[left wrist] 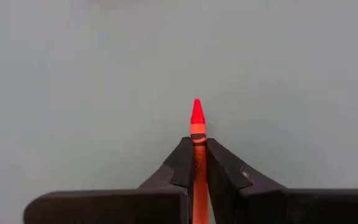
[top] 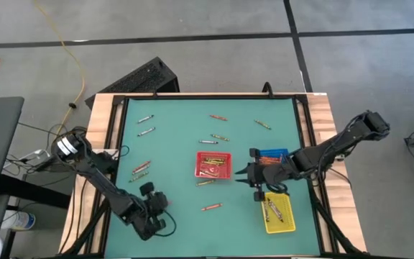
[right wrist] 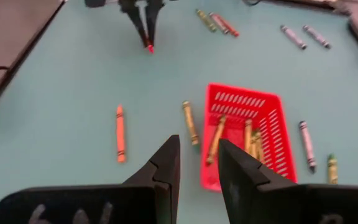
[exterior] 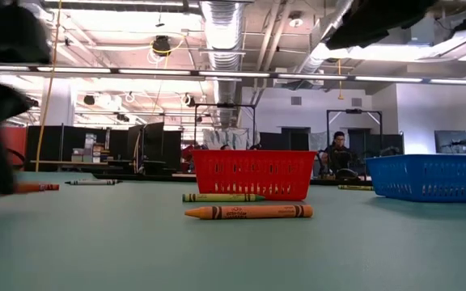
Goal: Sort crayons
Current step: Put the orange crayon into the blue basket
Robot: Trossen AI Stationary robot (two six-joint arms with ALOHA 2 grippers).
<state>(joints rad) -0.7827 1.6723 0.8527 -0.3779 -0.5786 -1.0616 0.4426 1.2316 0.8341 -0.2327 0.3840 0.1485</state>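
My left gripper is shut on a red crayon near the table's near left corner; the right wrist view shows it too. My right gripper hangs open just right of the red tray, with nothing between its fingers. The red tray holds several crayons. An orange crayon and a green one lie flat on the table in front of it. Grey crayons lie at the far left. My left gripper pinches the red crayon between its two fingers, just behind the crayon's pointed end. The crayon lies along the fingers, and its red tip sticks out past them. The fingers slant downward. I cannot tell whether the tip touches the table.
A blue tray and a yellow tray with crayons in it stand right of the red tray, under my right arm. More crayons lie loose at the far middle and left of the red tray. A person sits far behind the table.
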